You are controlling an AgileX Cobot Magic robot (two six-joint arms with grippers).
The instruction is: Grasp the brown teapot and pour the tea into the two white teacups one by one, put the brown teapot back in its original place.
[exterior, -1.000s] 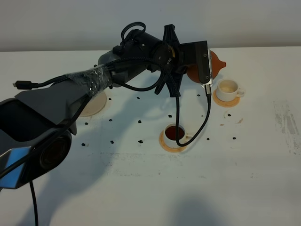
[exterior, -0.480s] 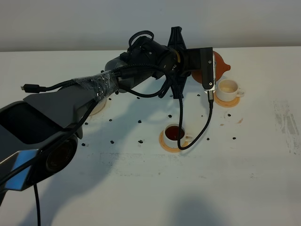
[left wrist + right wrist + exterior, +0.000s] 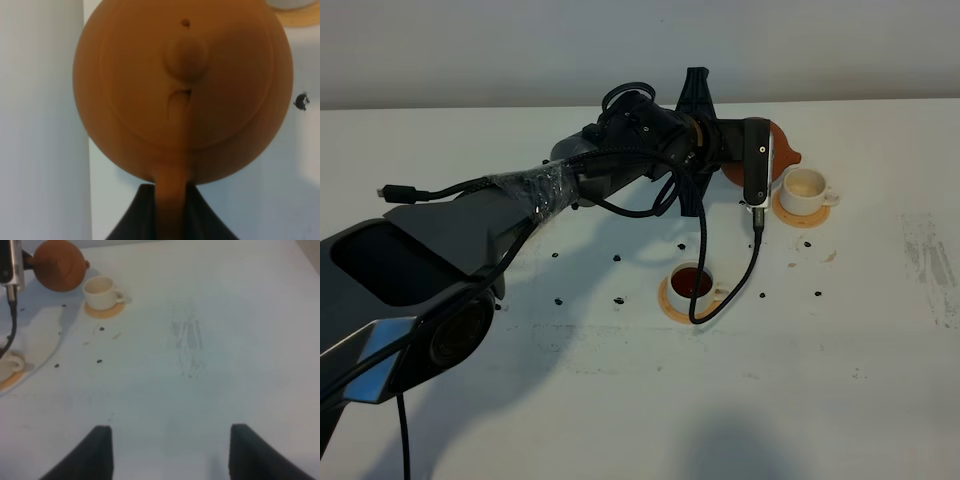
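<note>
here the left arm stretches long and low over the counter (image 3: 880,380), wrist rolled so its camera block faces sideways. the left pincer (image 3: 170,202) is clamped narrow on the loop handle of the brown teapot (image 3: 185,90), the strap of clay running between two black fingers (image 3: 132,220). the pot is held above the counter straight ahead of the tips. it is round, matte and reddish-brown, its knobbed lid toward the wrist lens, with a small vent hole by the knob. just beside its short spout sits a white teacup (image 3: 805,188), pale inside, on an orange-tan coaster (image 3: 798,214). back under the wrist, where a black cable (image 3: 756,245) loops down, the filled teacup (image 3: 714,291) holds dark tea (image 3: 691,280). the right pincer (image 3: 172,452) stands wide, holding nothing, well apart from the pot.
</note>
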